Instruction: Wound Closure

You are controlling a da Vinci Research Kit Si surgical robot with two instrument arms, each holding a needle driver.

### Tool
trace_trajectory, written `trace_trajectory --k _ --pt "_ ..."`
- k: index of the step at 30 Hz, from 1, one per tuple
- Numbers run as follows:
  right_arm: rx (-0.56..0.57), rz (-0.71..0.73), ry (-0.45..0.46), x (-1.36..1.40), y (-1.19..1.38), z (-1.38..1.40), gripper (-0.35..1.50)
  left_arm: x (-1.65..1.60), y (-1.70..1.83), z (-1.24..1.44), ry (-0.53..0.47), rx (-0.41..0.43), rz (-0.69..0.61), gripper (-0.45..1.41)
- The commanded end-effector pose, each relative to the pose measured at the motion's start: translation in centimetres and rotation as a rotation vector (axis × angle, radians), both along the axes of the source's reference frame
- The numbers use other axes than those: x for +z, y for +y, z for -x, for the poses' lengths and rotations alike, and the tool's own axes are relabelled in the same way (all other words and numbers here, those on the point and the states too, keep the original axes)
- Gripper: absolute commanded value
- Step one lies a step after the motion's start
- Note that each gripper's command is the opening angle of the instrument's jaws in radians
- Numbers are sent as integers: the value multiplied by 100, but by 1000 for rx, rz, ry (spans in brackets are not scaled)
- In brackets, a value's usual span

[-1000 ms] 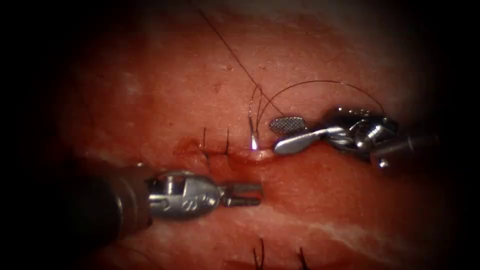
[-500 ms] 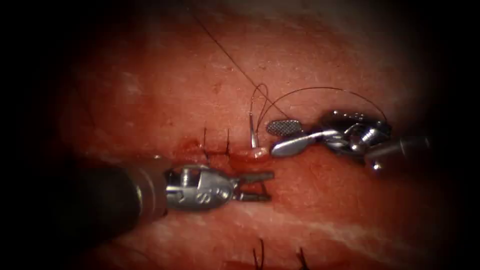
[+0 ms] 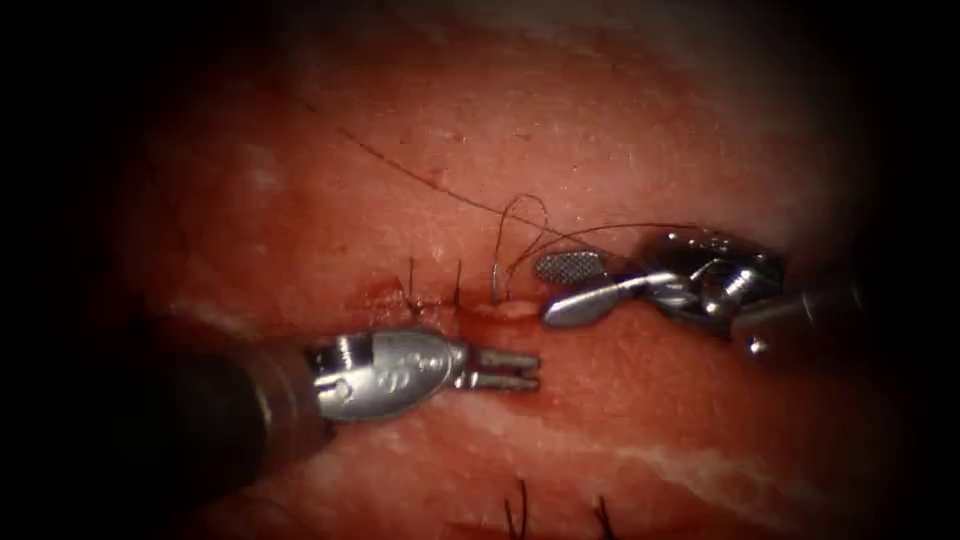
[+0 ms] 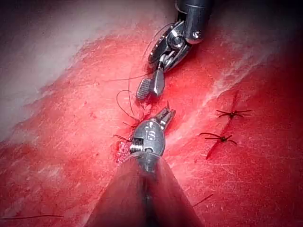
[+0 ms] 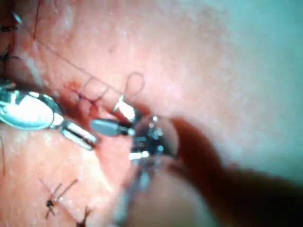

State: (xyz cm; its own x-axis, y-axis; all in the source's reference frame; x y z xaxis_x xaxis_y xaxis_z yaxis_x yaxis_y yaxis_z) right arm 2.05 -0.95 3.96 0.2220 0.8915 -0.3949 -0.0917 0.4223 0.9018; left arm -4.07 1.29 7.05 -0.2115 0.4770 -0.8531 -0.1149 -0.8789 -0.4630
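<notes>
- The tissue (image 3: 640, 130), pork belly wet with red fluid (image 3: 600, 380), carries the cut (image 3: 440, 305) across the middle of the endoscope frame. Its left part is already closed by two dark stitches (image 3: 432, 290), and the open end lies just right of them, likely why both tools meet there.
- The left tool (image 3: 505, 370) comes in from the lower left and lies just below the cut. Its jaws are a narrow slit apart and grip the needle's tip end; in the left wrist view (image 4: 163, 115) they point at the same spot.
- The right tool (image 3: 560, 290) comes in from the right, its jaws spread wide: the ridged face of the upper one is turned to the camera, the smooth lower one reaches toward the cut. Nothing sits between them.
- The needle (image 3: 497, 283) stands just right of the stitches at the cut's upper lip, between the two tools. One short bright stretch rises from the tissue, so it appears to be seated in it; its point shows at the left tool's jaws, and the curve between is hidden.
- The thread (image 3: 520, 205) loops above the needle and trails to the upper left over the tissue; another strand runs right behind the right tool, where I cannot follow it.
</notes>
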Motion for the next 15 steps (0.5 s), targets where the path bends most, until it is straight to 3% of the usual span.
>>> trace_trajectory --k 1,6,15 --pt "-3 -5 2 4 -13 -2 109 3 -5 6 -27 -8 -49 -45" --pt "-2 -4 0 3 -14 -2 109 -22 -2 5 -148 -35 -264 -45" --pt "-7 -4 4 1 -16 2 111 -60 -7 7 -274 -13 -498 -45"
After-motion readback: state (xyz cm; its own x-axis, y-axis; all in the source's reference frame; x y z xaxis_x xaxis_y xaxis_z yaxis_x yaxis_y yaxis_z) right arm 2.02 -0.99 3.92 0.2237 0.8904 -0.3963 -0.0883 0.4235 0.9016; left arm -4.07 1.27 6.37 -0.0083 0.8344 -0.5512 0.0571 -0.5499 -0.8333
